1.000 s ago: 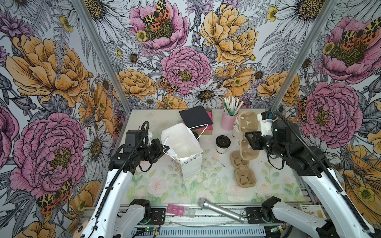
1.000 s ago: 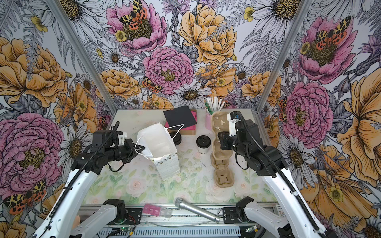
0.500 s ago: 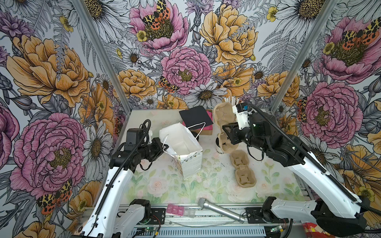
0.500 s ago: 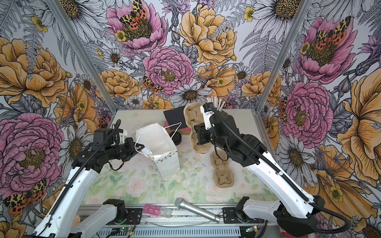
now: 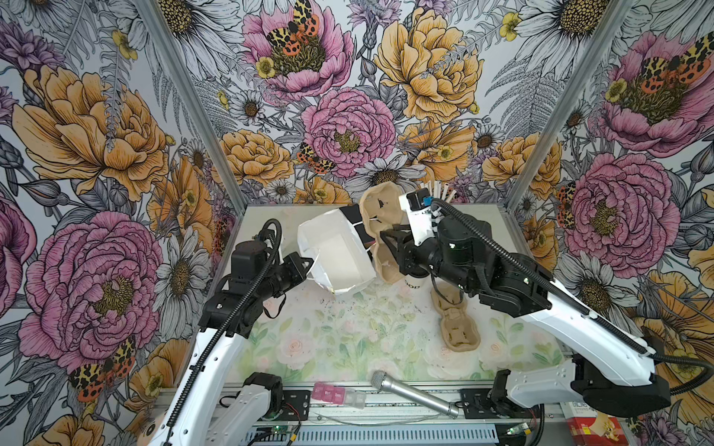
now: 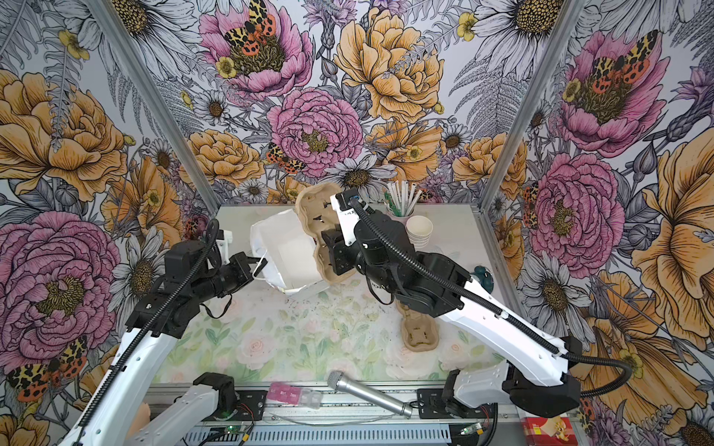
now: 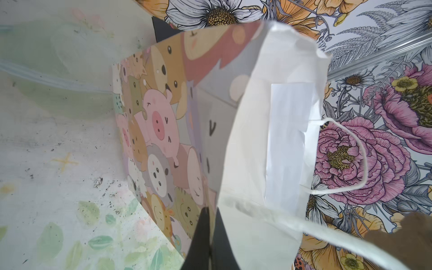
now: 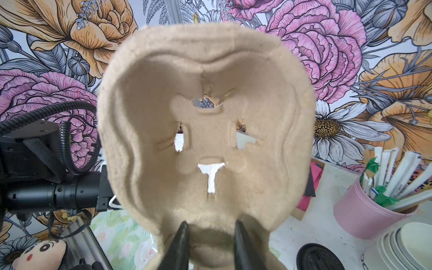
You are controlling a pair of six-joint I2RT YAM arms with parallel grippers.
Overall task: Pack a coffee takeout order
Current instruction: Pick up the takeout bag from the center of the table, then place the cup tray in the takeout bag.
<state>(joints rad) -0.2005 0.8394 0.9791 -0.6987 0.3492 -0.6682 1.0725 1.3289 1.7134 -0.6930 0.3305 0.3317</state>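
- The left end effector (image 5: 305, 266) pinches the bag (image 5: 336, 255) rim.
- The right end effector (image 8: 210, 231) pinches the tray (image 8: 205, 93), up by the bag.
- The cup (image 5: 414, 283) stands on the bench (image 5: 347, 336), right of the bag.

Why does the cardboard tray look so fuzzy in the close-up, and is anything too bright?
Right wrist view: the cardboard cup carrier sits so near the lens that its rim blurs, while the wall behind is crisp. Left wrist view: the paper bag has a washed-out white inside. Both top views: even light, only faint shadows.

Bright even light, blurred wrist foregrounds
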